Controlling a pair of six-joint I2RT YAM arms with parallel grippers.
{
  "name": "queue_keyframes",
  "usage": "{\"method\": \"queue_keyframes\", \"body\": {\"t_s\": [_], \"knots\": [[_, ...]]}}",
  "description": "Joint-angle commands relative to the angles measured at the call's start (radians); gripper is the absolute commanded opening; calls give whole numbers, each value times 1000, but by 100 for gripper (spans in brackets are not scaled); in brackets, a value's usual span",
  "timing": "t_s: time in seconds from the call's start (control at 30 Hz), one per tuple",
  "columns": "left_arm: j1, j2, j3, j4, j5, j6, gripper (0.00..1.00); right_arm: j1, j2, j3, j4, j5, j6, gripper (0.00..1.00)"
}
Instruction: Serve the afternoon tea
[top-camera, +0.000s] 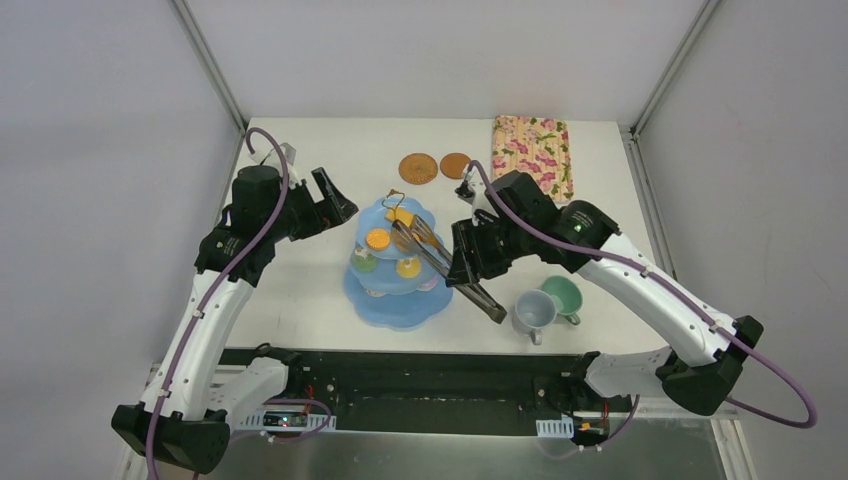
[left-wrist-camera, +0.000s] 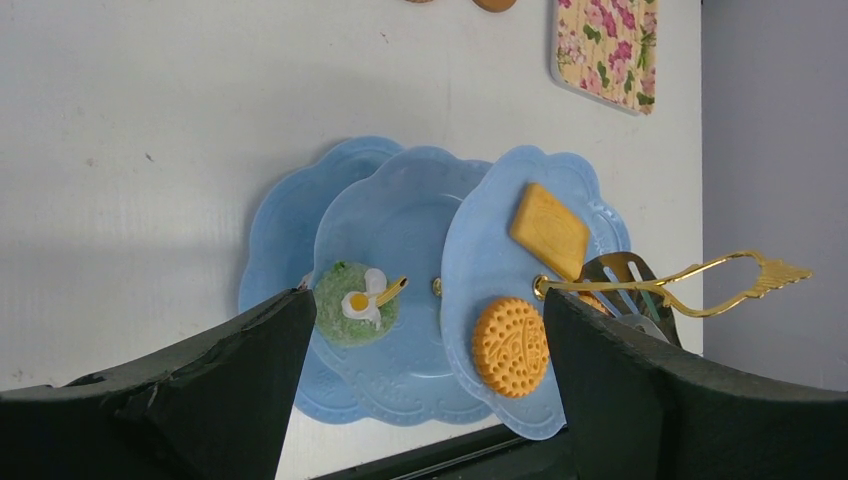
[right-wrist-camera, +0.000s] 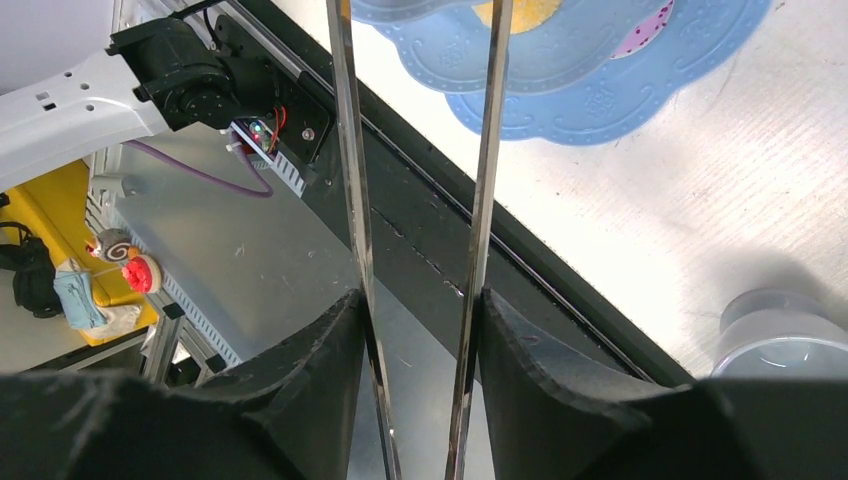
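At the centre of the tabletop (top-camera: 300, 290) stands the light-blue three-tier stand (top-camera: 395, 305), already partly loaded. Its top tier carries one rectangular biscuit (top-camera: 400, 215) and two round orange biscuits (top-camera: 377, 239). The middle tier carries a green donut (top-camera: 364, 262) and a yellow donut (top-camera: 408, 267). The lowest tier is largely hidden.

The right hand (top-camera: 470, 255), just right of the stand, clamps the metal tongs (top-camera: 484, 300) by both arms. The tong tips reach over the top tier.

The left hand (top-camera: 338, 207), left of the stand, stands wide and holds nothing.

Right of the stand, the grey-blue cup (top-camera: 533, 311) and the green cup (top-camera: 563, 296) sit side by side. Both appear empty.

Behind the stand, two brown coasters (top-camera: 418, 168) lie bare. Further right lies the floral tray (top-camera: 532, 152), nothing on it.

Judgement: food placement is under way or near completion. Setting the cups on the coasters is not yet done.
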Motion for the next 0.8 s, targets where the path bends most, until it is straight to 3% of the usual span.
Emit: {"method": "queue_keyframes", "body": {"t_s": [0.0,0.17,0.33,0.57,0.67,0.77], "knots": [[-9,7,2,44,13,-3,88,10,-13,51,19,26,-5,47],[-9,15,1,49,15,1,88,9,-35,46,39,33,-2,51],[-9,20,1,50,11,14,88,10,-93,44,39,78,5,47],[-9,15,11,30,-17,53,88,8,-319,-56,61,322,87,36],[-9,15,9,30,-21,59,88,6,-361,-100,68,480,107,28],[-9,16,8,33,-22,68,89,0,-361,-134,134,594,94,28]]}}
